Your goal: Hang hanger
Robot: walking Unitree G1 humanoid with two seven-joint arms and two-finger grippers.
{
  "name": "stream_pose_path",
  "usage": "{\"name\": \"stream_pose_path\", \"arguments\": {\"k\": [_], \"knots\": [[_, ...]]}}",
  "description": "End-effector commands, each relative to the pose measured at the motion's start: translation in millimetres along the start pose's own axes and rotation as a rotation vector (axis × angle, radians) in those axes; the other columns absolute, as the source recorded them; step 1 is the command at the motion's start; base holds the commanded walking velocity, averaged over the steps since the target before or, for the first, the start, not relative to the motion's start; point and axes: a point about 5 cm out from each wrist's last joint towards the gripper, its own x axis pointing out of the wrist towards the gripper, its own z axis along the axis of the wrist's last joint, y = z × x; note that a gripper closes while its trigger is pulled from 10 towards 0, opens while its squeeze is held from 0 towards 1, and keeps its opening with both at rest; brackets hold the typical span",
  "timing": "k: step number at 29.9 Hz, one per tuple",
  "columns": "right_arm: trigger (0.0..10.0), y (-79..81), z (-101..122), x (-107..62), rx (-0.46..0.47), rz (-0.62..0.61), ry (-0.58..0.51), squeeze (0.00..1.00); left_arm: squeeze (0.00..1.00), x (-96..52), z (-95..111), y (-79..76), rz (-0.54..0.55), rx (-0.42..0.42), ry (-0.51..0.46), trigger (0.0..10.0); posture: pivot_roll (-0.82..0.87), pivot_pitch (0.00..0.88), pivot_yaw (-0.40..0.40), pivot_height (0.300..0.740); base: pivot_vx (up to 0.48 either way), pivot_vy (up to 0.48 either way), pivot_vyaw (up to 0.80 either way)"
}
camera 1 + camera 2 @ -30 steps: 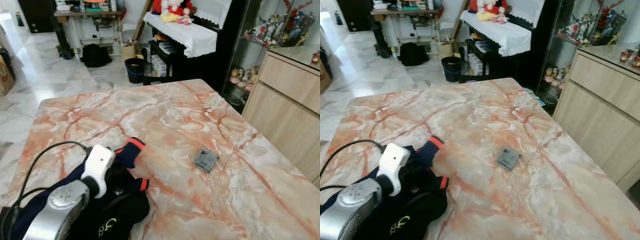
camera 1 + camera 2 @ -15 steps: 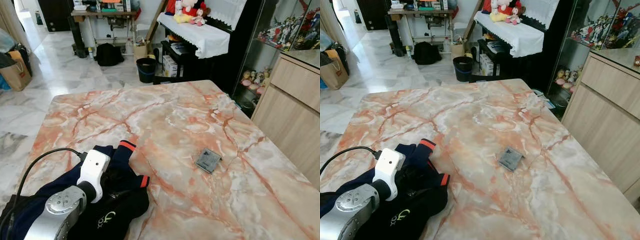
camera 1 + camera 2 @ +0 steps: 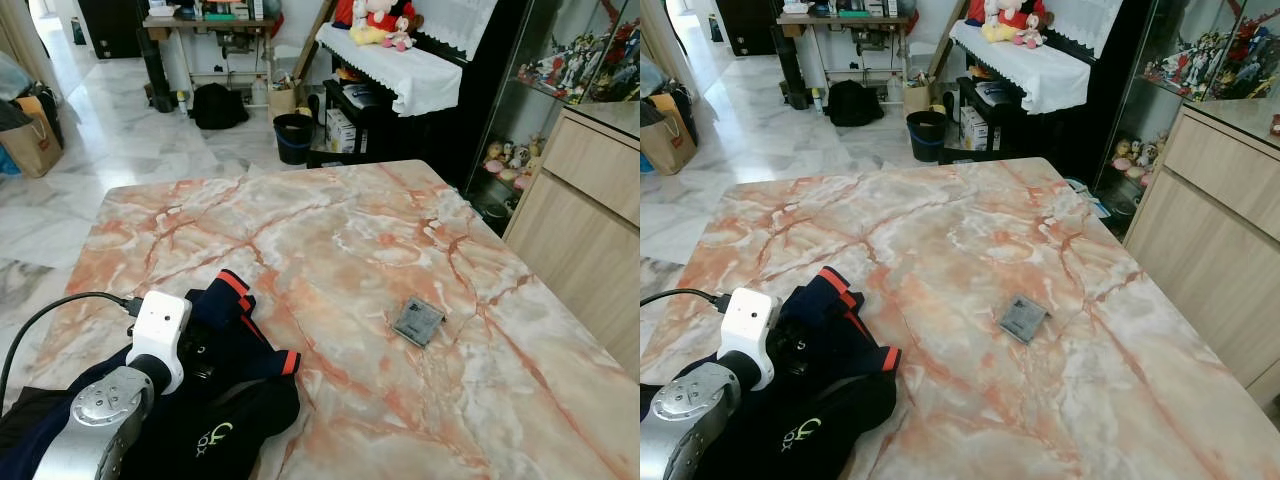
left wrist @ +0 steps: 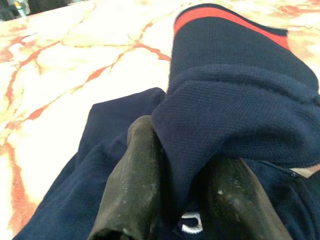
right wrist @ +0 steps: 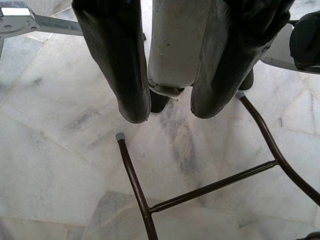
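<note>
Table [image 3: 350, 230]: pale marble, cream with orange-red veining all over. Shirt [image 3: 235, 385] at near left corner: navy, red-orange band on cuff, small yellow-green logo. Left arm [image 3: 105, 410]: silver, white wrist block, black cable. Left gripper [image 4: 182, 200]: black fingers, pinched on navy fabric. Small square thing [image 3: 418, 321] toward right edge: grey. Floor [image 3: 120, 150]: white-grey marble. Cabinet [image 3: 590, 200]: light wood. Right gripper [image 5: 170, 107]: black fingers; chair frame [image 5: 200, 185] dark brown.

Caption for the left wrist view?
Left tool shut on a fold of navy shirt on the marble table.
</note>
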Motion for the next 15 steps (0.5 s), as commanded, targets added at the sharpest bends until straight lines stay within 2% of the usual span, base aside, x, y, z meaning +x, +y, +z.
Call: {"name": "stream_pose_path", "arguments": {"k": [1,15], "knots": [[10.0,-0.2,2.8,0.4,-0.009,0.003,-0.005,0.0,1.0,-1.4,2.8,4.7,0.025,-0.005,-0.025,10.0,0.1,0.013,-0.008,0.74,0.0,0.0,0.0],[10.0,-3.0,2.3,-0.2,-0.019,0.002,0.0,0.0,1.0,-9.9,3.5,0.2,0.059,-0.017,-0.067,10.0,0.1,0.016,-0.02,0.74,0.0,0.0,0.0]]}}
